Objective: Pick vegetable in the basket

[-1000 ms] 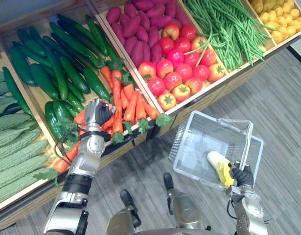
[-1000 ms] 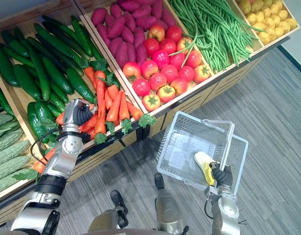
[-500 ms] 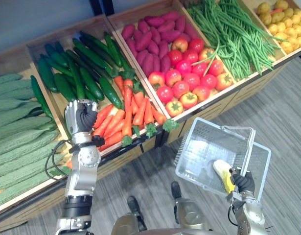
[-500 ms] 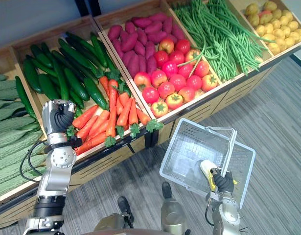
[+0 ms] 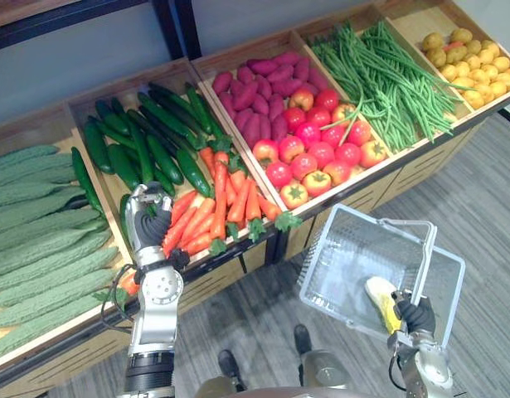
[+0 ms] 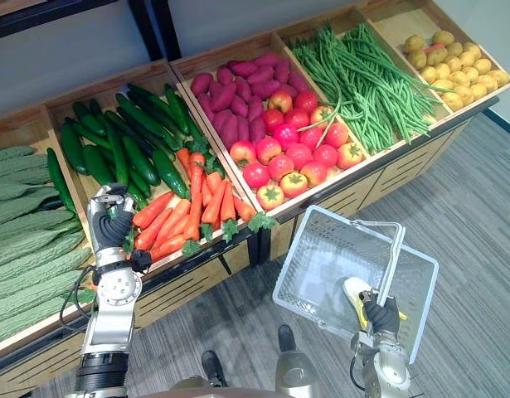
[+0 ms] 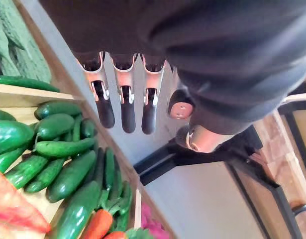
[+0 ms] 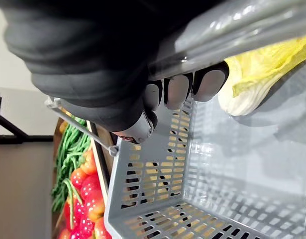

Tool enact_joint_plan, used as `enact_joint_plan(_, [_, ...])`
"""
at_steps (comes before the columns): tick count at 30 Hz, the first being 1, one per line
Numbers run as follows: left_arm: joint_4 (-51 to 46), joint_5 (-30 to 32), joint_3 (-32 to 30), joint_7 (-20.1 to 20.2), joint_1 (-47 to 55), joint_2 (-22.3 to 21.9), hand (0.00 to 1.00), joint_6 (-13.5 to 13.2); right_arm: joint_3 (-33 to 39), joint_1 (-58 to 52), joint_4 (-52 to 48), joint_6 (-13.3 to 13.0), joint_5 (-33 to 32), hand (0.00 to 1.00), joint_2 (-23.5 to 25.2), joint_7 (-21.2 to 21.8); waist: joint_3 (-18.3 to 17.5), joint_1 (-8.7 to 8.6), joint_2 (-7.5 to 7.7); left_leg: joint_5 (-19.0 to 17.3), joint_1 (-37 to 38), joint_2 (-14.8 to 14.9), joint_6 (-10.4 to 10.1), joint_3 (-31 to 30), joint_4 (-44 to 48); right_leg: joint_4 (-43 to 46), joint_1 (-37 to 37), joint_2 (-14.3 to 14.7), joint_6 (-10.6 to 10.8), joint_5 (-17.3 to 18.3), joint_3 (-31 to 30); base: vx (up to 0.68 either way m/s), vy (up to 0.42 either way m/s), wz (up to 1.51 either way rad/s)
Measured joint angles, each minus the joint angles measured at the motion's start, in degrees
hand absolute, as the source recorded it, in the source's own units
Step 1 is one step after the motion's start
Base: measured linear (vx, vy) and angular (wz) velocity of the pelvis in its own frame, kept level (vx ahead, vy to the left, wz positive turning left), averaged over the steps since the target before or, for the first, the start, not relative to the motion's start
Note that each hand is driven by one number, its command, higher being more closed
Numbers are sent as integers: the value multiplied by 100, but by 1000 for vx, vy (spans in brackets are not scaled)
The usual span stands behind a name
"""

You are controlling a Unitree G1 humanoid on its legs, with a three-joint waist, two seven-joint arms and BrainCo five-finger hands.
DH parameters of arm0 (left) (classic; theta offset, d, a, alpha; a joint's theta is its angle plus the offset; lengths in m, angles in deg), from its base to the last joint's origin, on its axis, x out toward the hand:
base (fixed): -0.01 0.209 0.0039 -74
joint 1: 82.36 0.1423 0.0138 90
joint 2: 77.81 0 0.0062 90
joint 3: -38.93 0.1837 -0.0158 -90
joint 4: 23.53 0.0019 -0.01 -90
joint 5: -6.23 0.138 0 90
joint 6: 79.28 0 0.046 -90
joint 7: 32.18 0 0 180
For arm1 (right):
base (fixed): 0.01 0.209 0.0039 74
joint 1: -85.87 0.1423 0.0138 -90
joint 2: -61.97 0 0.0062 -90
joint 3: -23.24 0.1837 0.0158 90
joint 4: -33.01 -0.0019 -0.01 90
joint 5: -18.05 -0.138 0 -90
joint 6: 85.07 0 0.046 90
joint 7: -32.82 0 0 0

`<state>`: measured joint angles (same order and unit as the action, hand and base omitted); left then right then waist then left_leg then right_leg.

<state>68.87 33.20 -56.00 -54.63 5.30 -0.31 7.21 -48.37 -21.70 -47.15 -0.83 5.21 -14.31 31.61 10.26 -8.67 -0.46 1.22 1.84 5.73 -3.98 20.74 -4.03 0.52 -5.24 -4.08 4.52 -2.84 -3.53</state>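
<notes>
1. Left wrist view shows the left hand [image 7: 122, 107] with fingers straight and loose, holding nothing, and cucumbers [image 7: 58, 149] lying past its fingertips.
2. Seen from the head, that hand hovers at the crate's edge, with carrots [image 5: 213, 207] just beside it.
3. The right hand [image 8: 177, 89] has its fingers curled round the handle [image 8: 242, 27] of the grey basket [image 8: 157, 199].
4. A pale yellow leafy vegetable [image 8: 257, 74] lies inside the basket, just beside those fingers.

Both eye views look down from the head at the produce stand [image 6: 379, 178], a little apart sideways, sharing the stand and the basket [image 5: 325, 259]. The left wrist view looks very closely along the left hand [image 7: 122, 104] over the cucumbers [image 7: 58, 144] toward the stand's back edge. The right wrist view looks closely past the right hand [image 8: 178, 90] into the basket.
</notes>
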Motion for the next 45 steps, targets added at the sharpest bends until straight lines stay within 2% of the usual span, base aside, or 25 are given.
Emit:
enact_joint_plan(10, [903, 18, 92, 5, -85, -84, 0, 337, -24, -71, 2, 118, 1, 100, 90, 4, -9, -36, 22, -4, -47, 4, -3, 156, -35, -23, -140, 35, 3, -5, -155, 10, -2, -9])
enact_joint_plan(13, [1367, 26, 92, 2, -253, -83, 0, 434, -45, -13, 2, 120, 1, 100, 89, 13, -12, -36, 72, -4, -151, 2, -3, 277, -52, -20, -315, 53, 8, -36, -265, 5, -6, -17])
enact_joint_plan(15, [1708, 31, 94, 1, -420, -42, 0, 499, -107, 16, 2, 120, -2, 100, 87, 14, -13, -128, 107, -4, -198, 0, -3, 304, -56, -24, -379, 57, 10, -46, -293, 7, -10, -14])
enact_joint_plan(16, [1837, 61, 102, -2, -524, 13, 0, 507, -158, 47, 2, 119, -5, 100, 89, 18, -1, -182, 141, -4, -254, 2, -3, 331, -48, -19, -449, 64, 9, -61, -321, 3, -10, -7])
enact_joint_plan(21, [2251, 98, 294, -16, -1145, 245, 0, 486, -231, 124, 2, 120, -11, 100, 86, 7, 39, -200, 241, -4, -440, 11, -2, 437, 14, -19, -670, 76, 15, -139, -445, -13, -13, -12])
enact_joint_plan(23, [2481, 98, 307, -7, -1403, 323, 0, 490, -317, 206, 2, 119, -11, 100, 84, 7, 70, -297, 288, -4, -541, 12, -1, 440, 52, -19, -752, 71, 11, -171, -453, -34, -12, -6])
enact_joint_plan(26, [2678, 97, 320, -15, -1807, 374, 0, 489, -346, 321, -1, 111, -56, 100, 80, -11, 255, -321, 371, -2, -642, 14, 1, 463, 101, -22, -856, 64, 19, -225, -489, -32, -12, -4])
enact_joint_plan(27, [2732, 96, 331, -16, -1963, 393, 100, 489, -349, 366, -1, 111, -67, 100, 78, -22, 300, -323, 369, -2, -686, 13, 1, 463, 107, -21, -900, 60, 23, -237, -499, 0, 0, 0])
enact_joint_plan(33, [3001, 96, 438, -137, -2588, 596, 100, 489, -376, 492, -1, 110, -119, 100, 73, -101, 467, -323, 360, 0, -787, -31, 3, 457, 109, -22, -998, 17, 39, -256, -504, 0, 0, 0])
enact_joint_plan(36, [3148, 97, 465, -27, -2765, 730, 100, 488, -375, 532, -2, 96, -193, 100, 73, -119, 495, -339, 370, -3, -785, -68, 8, 440, 108, -22, -1000, -13, 46, -260, -510, 0, 0, 0])
enact_joint_plan(45, [2839, 146, 418, -3, -2702, 795, 100, 431, -364, 588, -19, -59, -241, 100, 86, -113, 643, -356, 343, -25, -640, -71, 33, 389, 82, -69, -825, -59, 52, -262, -494, 0, -4, 2])
